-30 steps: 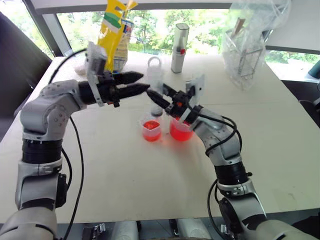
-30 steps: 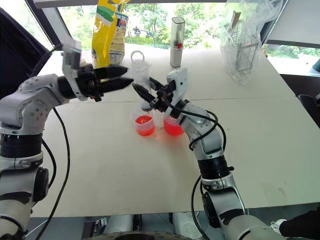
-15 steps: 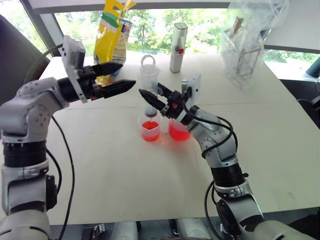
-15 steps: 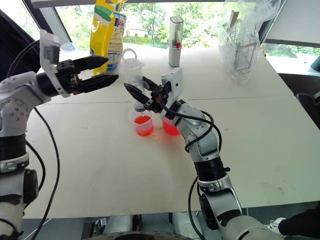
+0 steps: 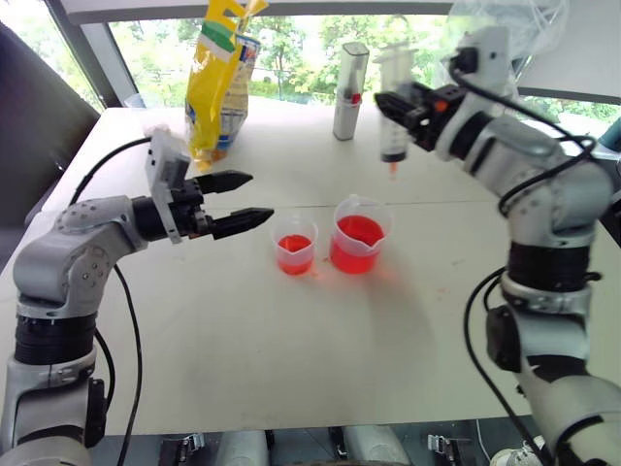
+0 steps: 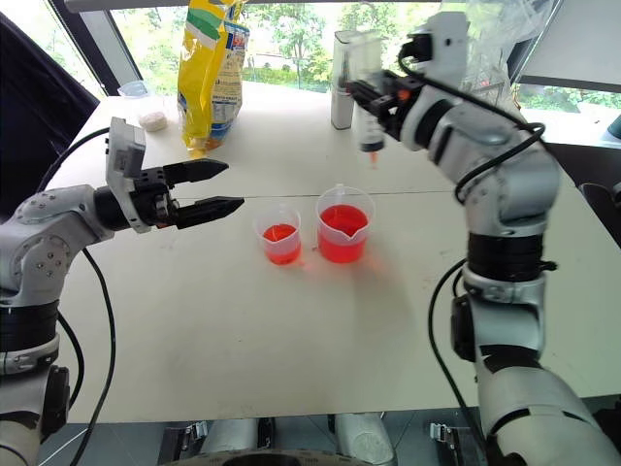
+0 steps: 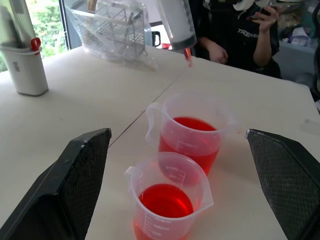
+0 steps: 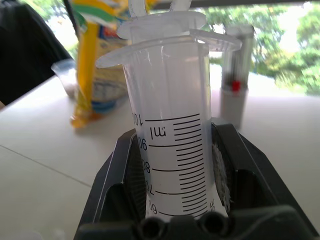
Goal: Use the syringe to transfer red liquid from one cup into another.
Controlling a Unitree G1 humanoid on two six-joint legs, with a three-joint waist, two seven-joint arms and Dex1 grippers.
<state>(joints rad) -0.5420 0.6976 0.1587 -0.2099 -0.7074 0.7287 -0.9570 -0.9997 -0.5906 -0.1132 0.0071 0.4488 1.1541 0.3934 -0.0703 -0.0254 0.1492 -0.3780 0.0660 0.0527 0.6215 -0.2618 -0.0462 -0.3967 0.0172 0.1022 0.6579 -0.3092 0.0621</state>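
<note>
Above the far right of the table [image 5: 243, 340], the syringe [image 5: 393, 107] is clamped upright by the right gripper [image 5: 408, 105]; the left gripper [image 5: 243, 201] is spread open left of the smaller cup [image 5: 293, 248].

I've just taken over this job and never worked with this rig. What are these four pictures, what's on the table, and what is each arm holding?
It is a two-armed humanoid robot. Two pictures come from cameras in its head, looking down over its arms at the same scene. The other two come from cameras on each wrist, looking along that gripper's fingers.

On the table stand a larger beaker and a smaller cup, side by side, both holding red liquid. Further back are a white bottle, a yellow bag and a wire rack in clear plastic.

The right gripper is shut on the syringe, held upright in the air behind the beaker, tip down. The left gripper is open, holds nothing, and points toward the cups.
</note>
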